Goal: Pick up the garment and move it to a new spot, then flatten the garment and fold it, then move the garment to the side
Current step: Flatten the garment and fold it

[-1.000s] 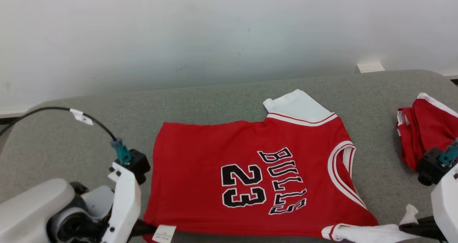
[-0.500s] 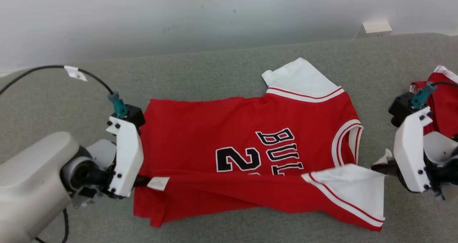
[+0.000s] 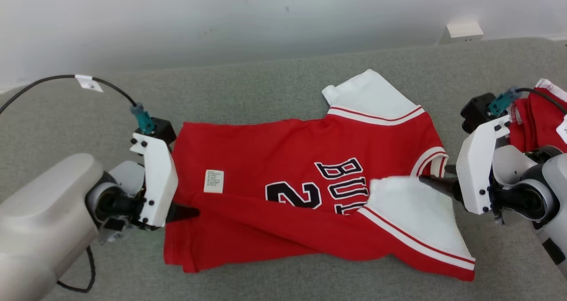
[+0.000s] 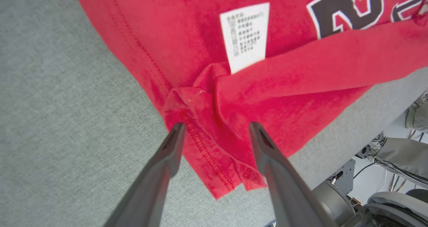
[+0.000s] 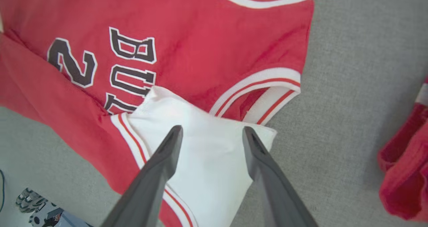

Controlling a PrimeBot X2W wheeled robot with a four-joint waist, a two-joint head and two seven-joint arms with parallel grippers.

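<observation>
The garment (image 3: 283,159) is a red jersey with black lettering and white sleeves, lying on the grey padded surface (image 3: 266,88). Its near edge is folded up over the numbers, and a white label (image 3: 214,181) lies face up on it. My left gripper (image 3: 190,212) sits at the jersey's left hem; in the left wrist view its fingers (image 4: 217,125) stand apart over the bunched red hem (image 4: 207,136). At the right end, my right gripper (image 3: 425,181) is open, with its fingers (image 5: 212,129) spread above the folded-over white sleeve (image 5: 200,160).
A second red garment (image 3: 538,123) lies crumpled at the far right, just behind my right wrist. A white wall backs the surface, with a small white block (image 3: 464,29) at its foot. The surface's near edge and robot hardware (image 4: 384,173) lie beyond the hem.
The head camera has shifted. Both grippers carried the jersey's near edge up over the front, then opened and let go. The white label has flipped onto the jersey.
</observation>
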